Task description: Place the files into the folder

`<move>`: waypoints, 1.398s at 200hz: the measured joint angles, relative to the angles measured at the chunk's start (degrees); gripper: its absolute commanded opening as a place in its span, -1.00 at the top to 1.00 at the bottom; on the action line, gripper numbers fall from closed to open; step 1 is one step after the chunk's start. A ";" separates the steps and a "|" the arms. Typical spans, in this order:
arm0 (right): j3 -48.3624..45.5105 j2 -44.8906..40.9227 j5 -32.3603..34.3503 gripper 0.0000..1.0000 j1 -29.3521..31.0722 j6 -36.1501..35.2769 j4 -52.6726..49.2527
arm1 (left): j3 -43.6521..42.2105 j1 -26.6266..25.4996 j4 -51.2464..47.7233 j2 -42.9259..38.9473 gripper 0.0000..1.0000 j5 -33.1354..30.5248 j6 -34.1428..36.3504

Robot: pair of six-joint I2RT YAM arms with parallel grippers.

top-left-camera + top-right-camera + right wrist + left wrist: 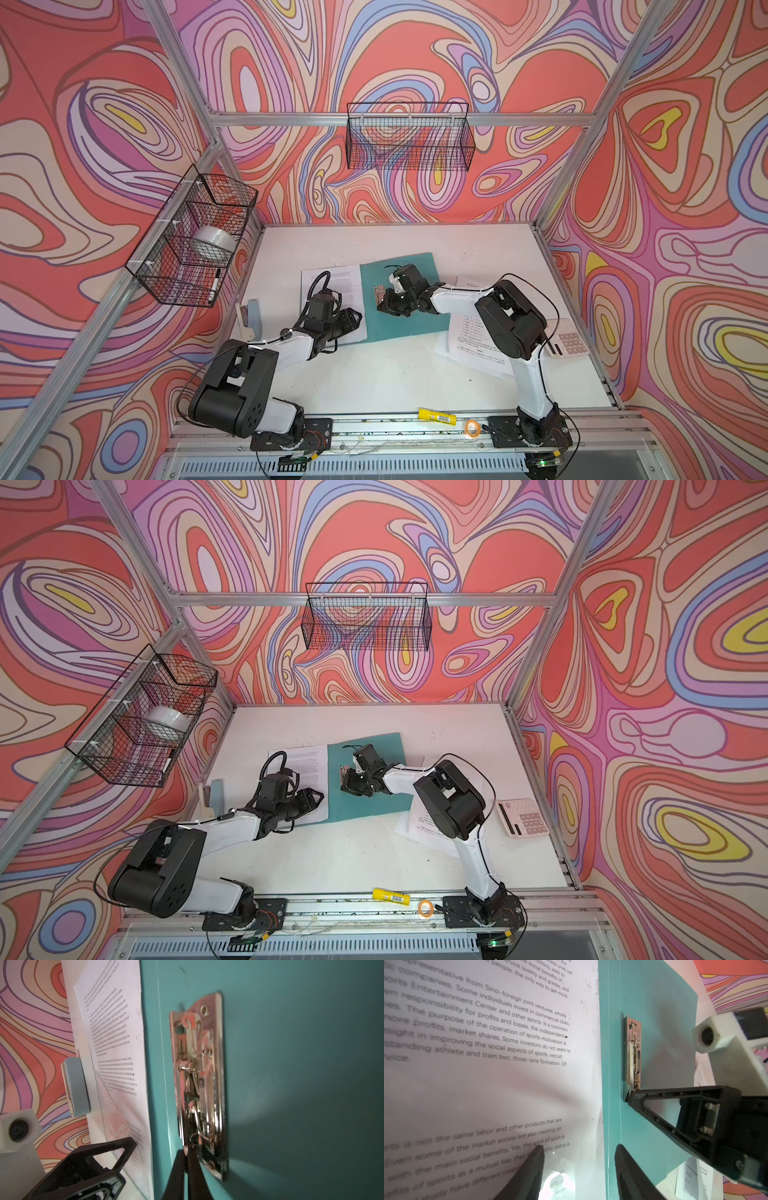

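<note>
Two arms meet over the open folder (pixel 409 326) on the table in a top view. One sheet (pixel 349 282) lies left of its spine, spare files (pixel 465 345) off right.

Left wrist: left end effector (pixel 579 1167) is released and straddles the sheet's edge, probably to nudge it.

Right wrist: right end effector (pixel 186 1151) is clenched at the clip (pixel 199 1076) end, likely to lift it.

1. We see walls (pixel 415 50) covered in swirling bands of coral, pink, lilac, blue and yellow.
2. We note aluminium frame bars (pixel 291 118) along the corners and across the back wall.
3. We find a back wire basket (pixel 409 141) hung on the rear bar and a side wire basket (pixel 178 282) on the left bar.
4. We see a white surface (pixel 395 374) below, evenly lit.
</note>
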 measured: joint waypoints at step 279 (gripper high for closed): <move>-0.59 -2.51 -3.10 0.48 -4.07 2.43 -6.62 | -1.81 3.37 3.34 0.33 0.00 1.57 2.05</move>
